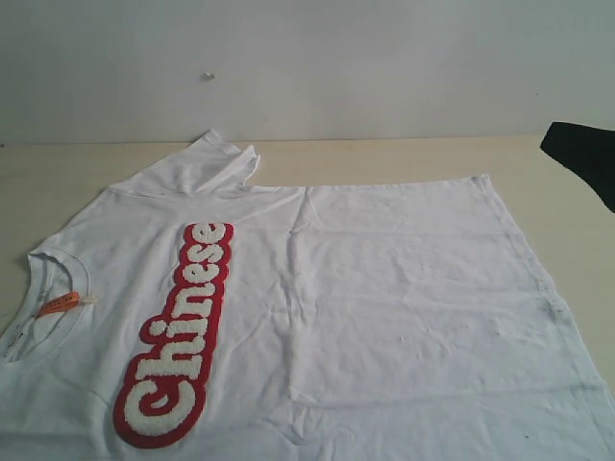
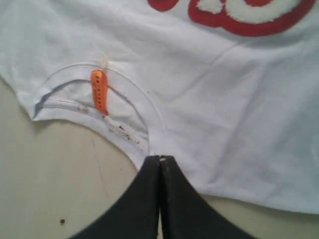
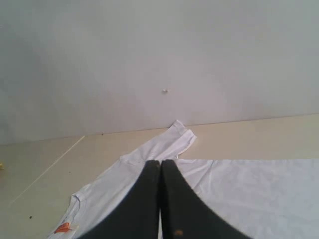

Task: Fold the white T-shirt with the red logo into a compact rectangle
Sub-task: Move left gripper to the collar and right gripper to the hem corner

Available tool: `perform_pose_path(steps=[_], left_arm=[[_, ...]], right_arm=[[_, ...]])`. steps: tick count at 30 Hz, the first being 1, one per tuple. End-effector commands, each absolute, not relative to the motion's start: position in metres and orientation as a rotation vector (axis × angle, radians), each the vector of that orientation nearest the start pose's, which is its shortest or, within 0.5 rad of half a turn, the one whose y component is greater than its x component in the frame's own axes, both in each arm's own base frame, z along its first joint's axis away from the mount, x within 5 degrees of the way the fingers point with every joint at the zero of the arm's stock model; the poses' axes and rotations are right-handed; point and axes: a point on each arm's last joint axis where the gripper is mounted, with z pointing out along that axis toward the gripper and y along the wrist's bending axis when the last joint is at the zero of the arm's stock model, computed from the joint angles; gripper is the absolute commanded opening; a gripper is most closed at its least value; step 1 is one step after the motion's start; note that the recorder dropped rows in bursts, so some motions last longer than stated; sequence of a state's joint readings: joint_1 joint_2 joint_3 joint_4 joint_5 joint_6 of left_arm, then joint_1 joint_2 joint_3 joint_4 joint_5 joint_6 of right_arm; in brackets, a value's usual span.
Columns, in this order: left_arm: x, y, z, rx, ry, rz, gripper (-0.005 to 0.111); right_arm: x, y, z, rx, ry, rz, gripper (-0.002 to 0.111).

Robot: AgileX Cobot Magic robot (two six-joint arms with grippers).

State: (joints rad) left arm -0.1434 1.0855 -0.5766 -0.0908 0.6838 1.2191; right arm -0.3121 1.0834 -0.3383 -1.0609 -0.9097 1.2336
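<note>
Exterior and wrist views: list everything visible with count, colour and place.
white T-shirt: one, white, spread on the table
red logo: one, red with white letters, on the shirt's chest
neck tag: one, orange, inside the collar
table: one, beige, under the shirt
wall: one, white, behind the table
dark shape: one, black, exterior view's right edge, part of the right gripper
left gripper: one, black, shut, by the collar's edge
right gripper: one, black, shut, above the shirt

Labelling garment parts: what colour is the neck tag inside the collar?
Orange; the neck tag shows best in the left wrist view.
</note>
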Motion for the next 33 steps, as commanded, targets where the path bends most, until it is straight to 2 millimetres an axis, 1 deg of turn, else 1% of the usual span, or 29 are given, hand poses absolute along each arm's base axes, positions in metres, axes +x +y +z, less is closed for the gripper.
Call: perform_pose_path(steps=[1,5,7,12,15,19,22,24,26,29,33], left_arm=[[0.196,-0.037,0.226,1.703,2.222,0.137,0.000],[0.215,-0.040,0.220,1.739,2.275,0.080,0.000],[0.222,-0.041,0.212,1.760,2.308,0.047,0.000],[0.233,-0.044,0.194,1.780,2.362,-0.010,0.000],[0.236,-0.045,0.189,1.764,2.371,-0.025,0.000],[0.238,-0.050,0.189,1.679,2.379,-0.083,0.000],[0.239,-0.052,0.189,1.690,2.346,-0.111,0.000],[0.240,-0.053,0.190,1.710,2.309,-0.108,0.000],[0.242,-0.054,0.190,1.682,2.303,-0.104,0.000],[0.243,-0.055,0.191,1.658,2.301,-0.107,0.000],[0.243,-0.056,0.191,1.639,2.305,-0.123,0.000]], right_arm=[[0.191,0.004,0.251,0.009,1.679,0.698,0.000],[0.191,0.004,0.251,0.009,1.679,0.698,0.000],[0.191,0.004,0.251,0.009,1.679,0.698,0.000],[0.191,0.004,0.251,0.009,1.679,0.698,0.000],[0.191,0.004,0.251,0.009,1.679,0.698,0.000],[0.191,0.004,0.251,0.009,1.679,0.698,0.000],[0.191,0.004,0.251,0.015,1.676,0.699,0.000],[0.192,0.003,0.254,0.042,1.642,0.715,0.000],[0.193,0.001,0.256,0.079,1.619,0.721,0.000],[0.196,-0.007,0.261,0.207,1.554,0.727,0.000],[0.196,-0.008,0.261,0.230,1.547,0.724,0.000]])
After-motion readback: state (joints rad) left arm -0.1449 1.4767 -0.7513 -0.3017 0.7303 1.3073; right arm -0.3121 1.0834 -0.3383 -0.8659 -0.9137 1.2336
